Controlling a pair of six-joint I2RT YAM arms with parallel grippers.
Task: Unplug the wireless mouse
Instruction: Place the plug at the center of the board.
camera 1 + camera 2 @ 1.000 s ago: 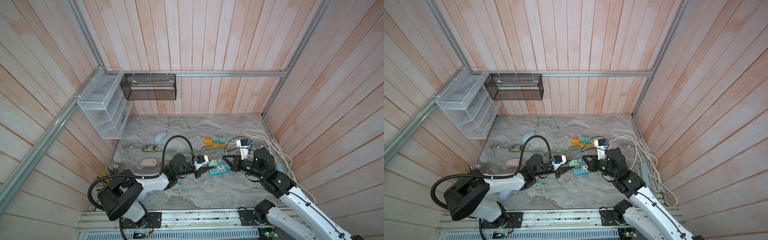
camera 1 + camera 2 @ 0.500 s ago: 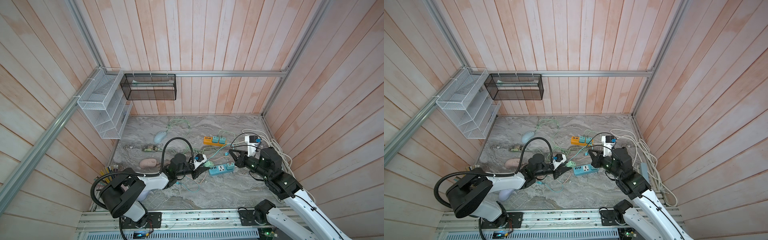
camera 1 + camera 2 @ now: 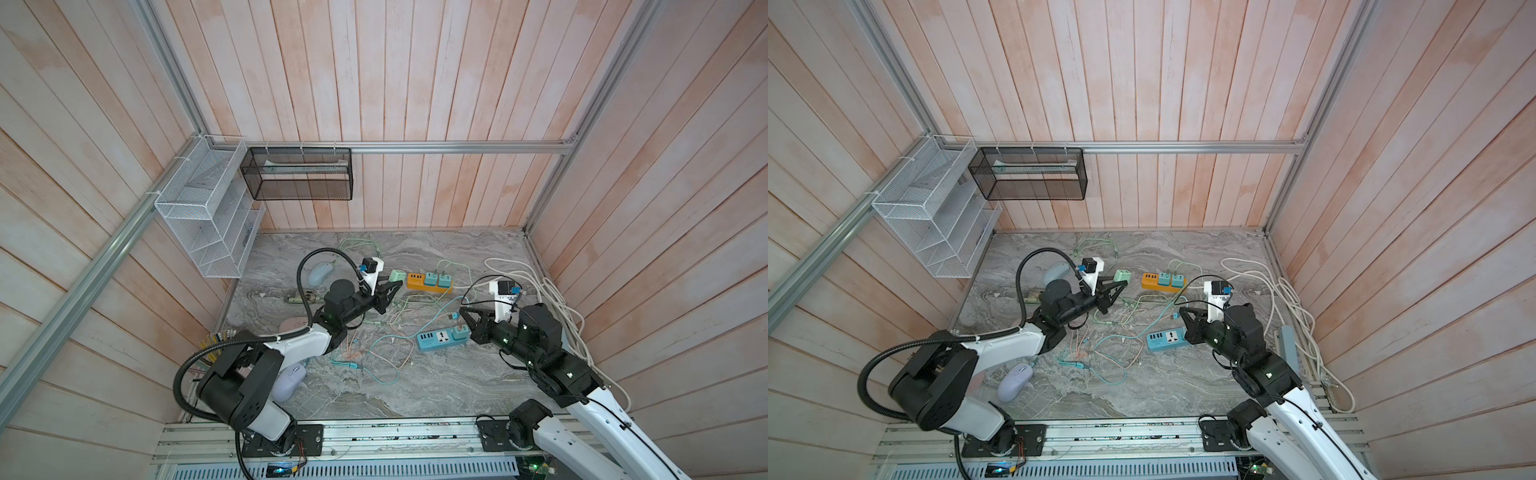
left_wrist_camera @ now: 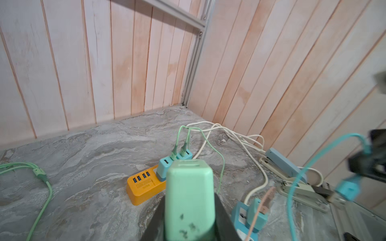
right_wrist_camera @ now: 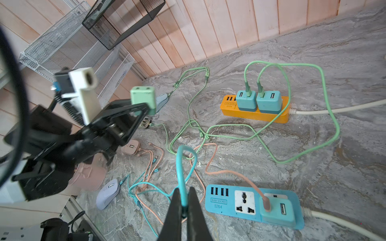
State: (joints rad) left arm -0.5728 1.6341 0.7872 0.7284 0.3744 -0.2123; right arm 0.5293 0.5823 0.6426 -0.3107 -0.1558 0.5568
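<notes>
teal cable pinched, mint charger held off the table

the lavender oval wireless mouse (image 3: pixel 291 380) lies on the grey marbled tabletop (image 3: pixel 457 386) at the near left, close beside the left arm's base and well apart from both grippers. a thin teal charging cable (image 5: pixel 181 167) trails across the table toward it. in the right wrist view one teal connector lies at the mouse's nose; whether it is seated cannot be told.

the right gripper (image 5: pixel 183 208) has its jaws pressed together on this teal cable, which loops up from the tips. in both top views that gripper hangs above the table near the right end of a flat blue power strip (image 3: pixel 442 338). the cable's teal usb plug (image 4: pixel 346 188) hangs free in the air beside it.

the left gripper (image 3: pixel 395 286) is clamped on a mint green cube-shaped usb charger (image 3: pixel 397 275), held up off the table near the middle.

just beyond it sits an orange power strip (image 5: pixel 254 115) carrying two teal cube chargers (image 5: pixel 246 100), each with a mint green cable (image 5: pixel 313 146) plugged in. a peach cable (image 5: pixel 229 173) runs into a pale teal charger on the blue strip. a pale blue mouse (image 3: pixel 320 272) rests at the back left and a pale pink mouse (image 3: pixel 289 324) shows partly under the left arm. thick white cords (image 3: pixel 557 299) coil along the right wall.
</notes>
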